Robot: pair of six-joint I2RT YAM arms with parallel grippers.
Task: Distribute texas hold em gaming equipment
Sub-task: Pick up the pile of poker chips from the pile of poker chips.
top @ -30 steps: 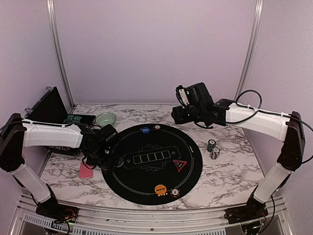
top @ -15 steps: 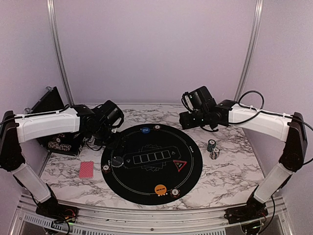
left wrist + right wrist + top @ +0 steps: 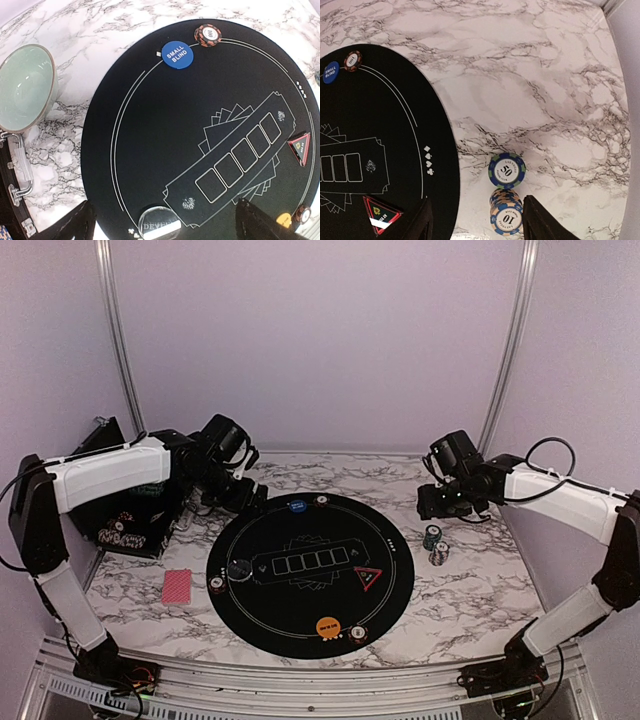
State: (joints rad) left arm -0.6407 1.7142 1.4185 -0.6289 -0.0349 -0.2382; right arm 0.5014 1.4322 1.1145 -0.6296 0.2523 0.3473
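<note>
The round black mat (image 3: pixel 300 540) carries a blue small-blind disc (image 3: pixel 296 506), a dealer disc (image 3: pixel 238 568), an orange disc (image 3: pixel 328 625), a red triangle marker (image 3: pixel 367 578) and short stacks of striped chips (image 3: pixel 321 501) at its rim. A red-backed card deck (image 3: pixel 176 586) lies left of the mat. Two chip stacks (image 3: pixel 432 536) stand right of it. My left gripper (image 3: pixel 240 495) hovers open and empty above the mat's far-left edge; its view shows the dealer disc (image 3: pixel 159 224) far below the jaws. My right gripper (image 3: pixel 432 502) is open and empty above the "50" stack (image 3: pixel 506 170) and "10" stack (image 3: pixel 506 217).
A teal bowl (image 3: pixel 22 87) stands on the marble just beyond the mat's far-left rim, under my left arm. A black case (image 3: pixel 142 526) stands open at the far left. Metal posts and purple walls close the back and sides.
My left gripper has risen from beside the dealer disc and swung back to the mat's far-left edge. My right gripper has moved right and now hangs over the chip stacks.
</note>
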